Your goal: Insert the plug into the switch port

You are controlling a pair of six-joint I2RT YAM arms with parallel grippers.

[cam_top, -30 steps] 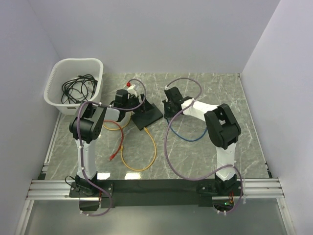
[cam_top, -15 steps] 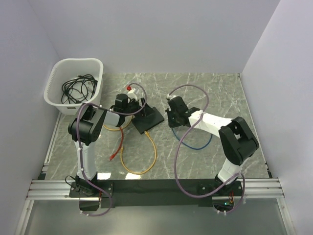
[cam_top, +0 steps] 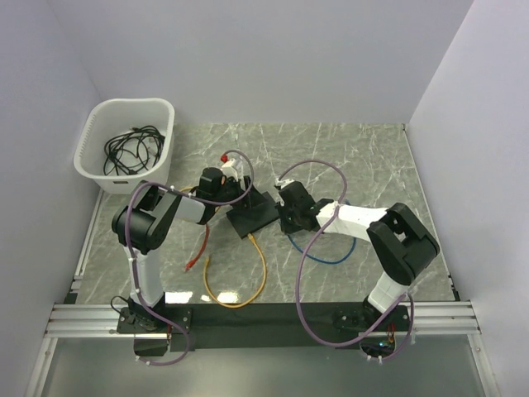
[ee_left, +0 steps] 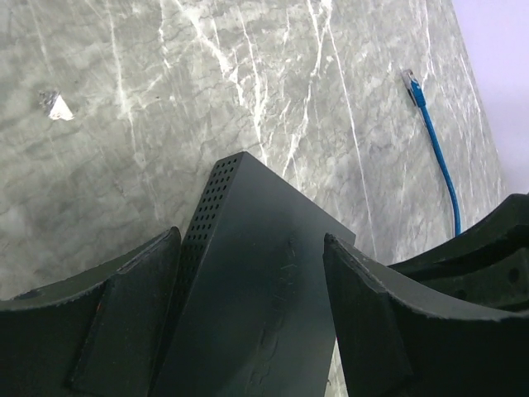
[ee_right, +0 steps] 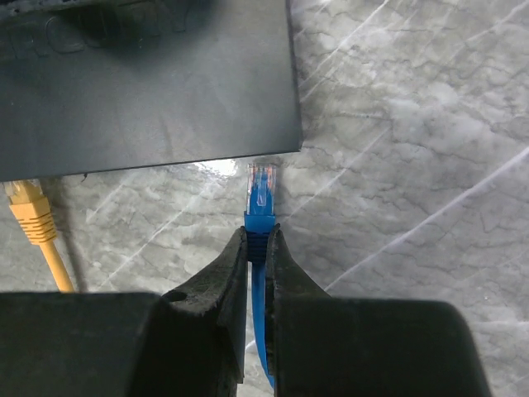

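Your right gripper (ee_right: 256, 237) is clenched on the plug (ee_right: 261, 188), pinching the blue boot just behind its clear tip; the tip points at the edge of the switch (ee_right: 149, 83), just short of touching; the switch lies near the middle of the table (cam_top: 372, 157); a yellow cable (ee_right: 37, 223) meets that same edge; your left gripper (ee_left: 252, 240) stands wide astride the switch; whether it squeezes cannot be told.

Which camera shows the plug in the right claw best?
Right wrist: the plug is centred, pinched in the right claw, short of the switch. Top view hides it; left wrist shows only a loose cable end.
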